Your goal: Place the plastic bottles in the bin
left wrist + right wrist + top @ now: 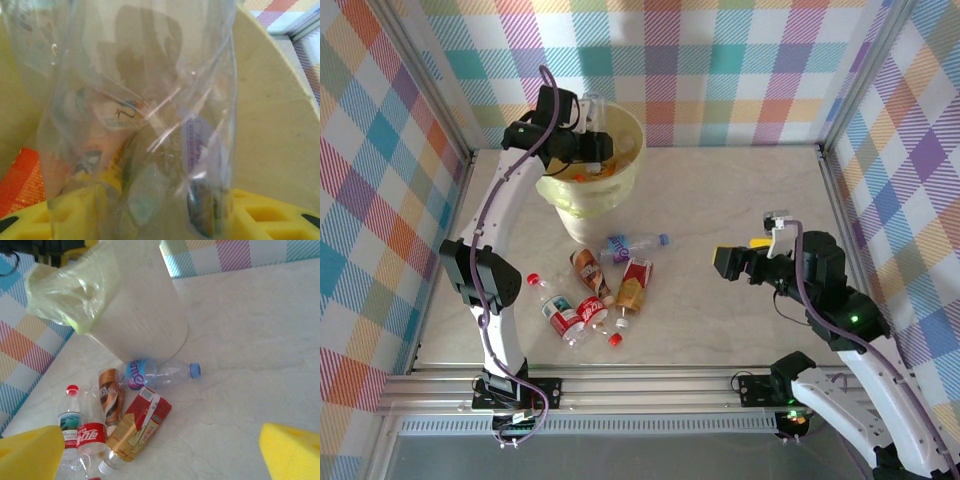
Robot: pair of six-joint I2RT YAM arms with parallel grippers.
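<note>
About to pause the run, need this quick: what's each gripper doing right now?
Left gripper: letting go of a clear bottle, over the bin.
Right gripper: open, holding nothing.

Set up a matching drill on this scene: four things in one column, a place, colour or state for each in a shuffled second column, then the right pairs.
Column one
1. blue-capped bottle
2. crumpled clear bottle
3. right gripper
4. red-and-gold bottle

Column two
a. open, over bare table
b. wears a white cap
c. lying at the foot of the bin
d. being let go above the bin

Pairs: 1-c, 2-d, 3-a, 4-b
</note>
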